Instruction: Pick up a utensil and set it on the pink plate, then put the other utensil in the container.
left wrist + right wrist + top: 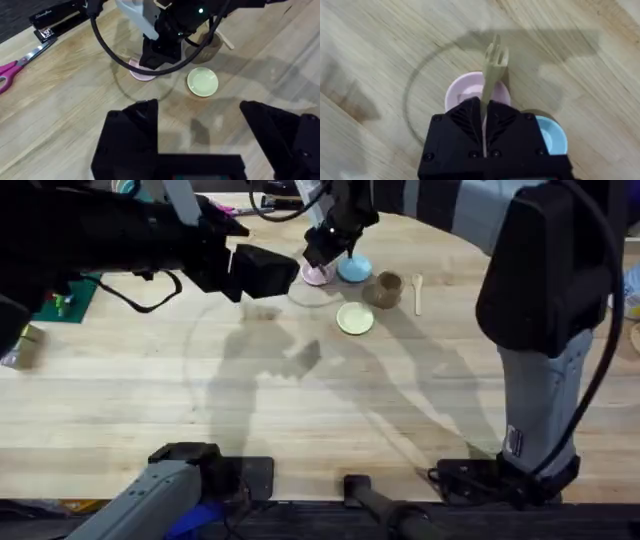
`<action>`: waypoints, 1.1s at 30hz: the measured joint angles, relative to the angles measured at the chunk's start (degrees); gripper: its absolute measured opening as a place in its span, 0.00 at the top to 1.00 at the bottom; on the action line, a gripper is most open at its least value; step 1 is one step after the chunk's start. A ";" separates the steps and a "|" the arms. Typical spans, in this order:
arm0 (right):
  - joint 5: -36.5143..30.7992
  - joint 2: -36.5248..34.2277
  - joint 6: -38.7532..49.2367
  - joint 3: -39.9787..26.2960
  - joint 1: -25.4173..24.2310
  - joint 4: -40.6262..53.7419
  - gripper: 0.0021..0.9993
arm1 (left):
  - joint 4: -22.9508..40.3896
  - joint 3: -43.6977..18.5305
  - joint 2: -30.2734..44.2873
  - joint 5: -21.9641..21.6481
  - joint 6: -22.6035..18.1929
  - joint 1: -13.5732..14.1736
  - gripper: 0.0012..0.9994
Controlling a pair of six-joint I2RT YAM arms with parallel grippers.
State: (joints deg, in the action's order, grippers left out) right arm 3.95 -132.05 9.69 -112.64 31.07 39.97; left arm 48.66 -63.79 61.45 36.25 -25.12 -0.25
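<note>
Right gripper (485, 107) clamps the fork-like utensil (494, 65) above the pink plate (460, 90); left gripper (200, 125) spread wide, empty; spoon (418, 290) at three o'clock of the container (388, 288).

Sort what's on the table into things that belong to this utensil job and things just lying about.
Job: wooden fork clamped in the right gripper above the pink plate; wooden spoon on the table; wooden cup.

Lying about: blue plate, yellow plate, pink-handled scissors, black stapler.
</note>
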 joint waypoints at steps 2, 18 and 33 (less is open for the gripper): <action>0.00 0.00 0.02 -0.02 0.00 0.04 0.97 | 0.00 0.00 0.00 0.00 0.00 0.00 0.01; 0.00 -0.02 0.02 -0.02 0.00 0.85 0.40 | 0.00 0.00 0.00 -0.09 0.00 0.00 0.01; -1.92 -0.02 0.22 -8.58 0.04 10.86 0.00 | 0.00 0.00 0.00 -0.48 0.00 0.00 0.01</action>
State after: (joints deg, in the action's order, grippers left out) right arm 2.02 -132.07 9.91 -121.22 31.11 50.83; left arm 48.66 -63.79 61.45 35.77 -25.12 -0.25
